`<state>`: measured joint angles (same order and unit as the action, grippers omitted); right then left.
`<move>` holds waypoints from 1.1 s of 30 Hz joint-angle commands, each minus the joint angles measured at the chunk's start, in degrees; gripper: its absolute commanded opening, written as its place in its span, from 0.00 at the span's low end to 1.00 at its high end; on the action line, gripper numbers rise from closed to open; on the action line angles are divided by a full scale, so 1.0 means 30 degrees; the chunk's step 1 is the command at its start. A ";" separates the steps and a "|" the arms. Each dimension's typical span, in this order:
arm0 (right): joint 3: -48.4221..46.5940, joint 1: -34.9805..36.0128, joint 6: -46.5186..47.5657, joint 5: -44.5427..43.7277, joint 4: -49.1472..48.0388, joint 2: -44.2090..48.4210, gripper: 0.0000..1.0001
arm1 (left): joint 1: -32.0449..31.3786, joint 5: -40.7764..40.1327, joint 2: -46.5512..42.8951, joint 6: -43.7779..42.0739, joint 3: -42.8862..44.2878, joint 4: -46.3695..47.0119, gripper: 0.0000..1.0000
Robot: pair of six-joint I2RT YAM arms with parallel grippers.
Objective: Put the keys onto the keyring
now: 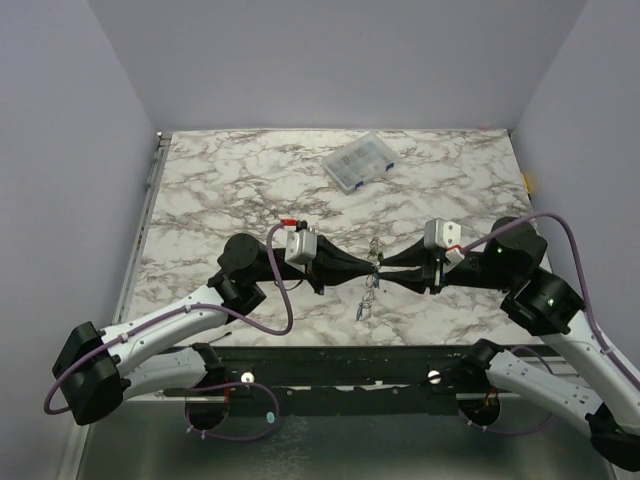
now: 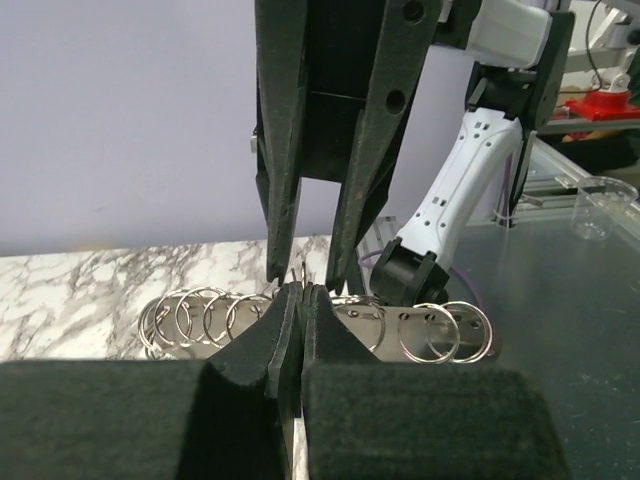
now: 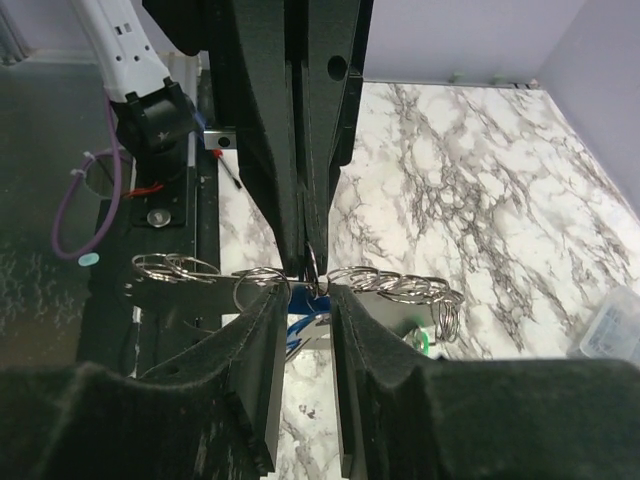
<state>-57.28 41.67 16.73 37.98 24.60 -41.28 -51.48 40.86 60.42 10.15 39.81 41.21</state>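
Note:
Both grippers meet above the middle of the table. My left gripper (image 1: 366, 268) (image 2: 300, 292) is shut on the thin silvery keyring (image 3: 313, 266), held edge-on. A flat metal strip with rings (image 2: 200, 318) (image 3: 400, 285) along it runs sideways from it and is held well above the table (image 1: 369, 292). My right gripper (image 1: 384, 268) (image 3: 305, 290) faces the left one, its jaws a little apart. A blue key (image 3: 308, 306) shows in the gap just beyond the tips; whether the pads touch it I cannot tell. A green key (image 3: 426, 343) dangles further right under the rings.
A clear plastic compartment box (image 1: 358, 163) (image 3: 612, 322) lies at the back of the marble table (image 1: 220, 190). A black rail (image 1: 330, 365) runs along the near edge by the arm bases. A clear cup (image 2: 598, 208) stands off the table.

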 commanded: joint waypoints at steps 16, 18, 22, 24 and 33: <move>0.0117 0.0093 -0.1075 0.1874 -0.3027 -0.0662 0.30 | -0.0059 0.0453 -0.0759 0.2032 -0.0994 0.5217 0.00; 0.0079 0.0100 -0.1145 0.2048 -0.3148 -0.0697 0.28 | -0.0061 0.0457 -0.0707 0.2011 -0.1025 0.5245 0.00; 0.0130 0.0109 -0.1296 0.2341 -0.3406 -0.0841 0.22 | -0.0061 0.0526 -0.0605 0.1980 -0.1026 0.5298 0.00; 0.0040 0.0096 -0.1325 0.2475 -0.3430 -0.0930 0.21 | -0.0047 0.0580 -0.0529 0.1955 -0.1072 0.5334 0.00; -0.0265 0.0086 -0.1101 0.2620 -0.2663 -0.1535 0.01 | -0.0053 0.0720 -0.0308 0.1802 -0.1120 0.5335 0.00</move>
<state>-57.25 41.67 13.15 44.73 16.16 -44.36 -51.35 41.45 59.31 15.55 36.93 54.30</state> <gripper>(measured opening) 0.068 0.018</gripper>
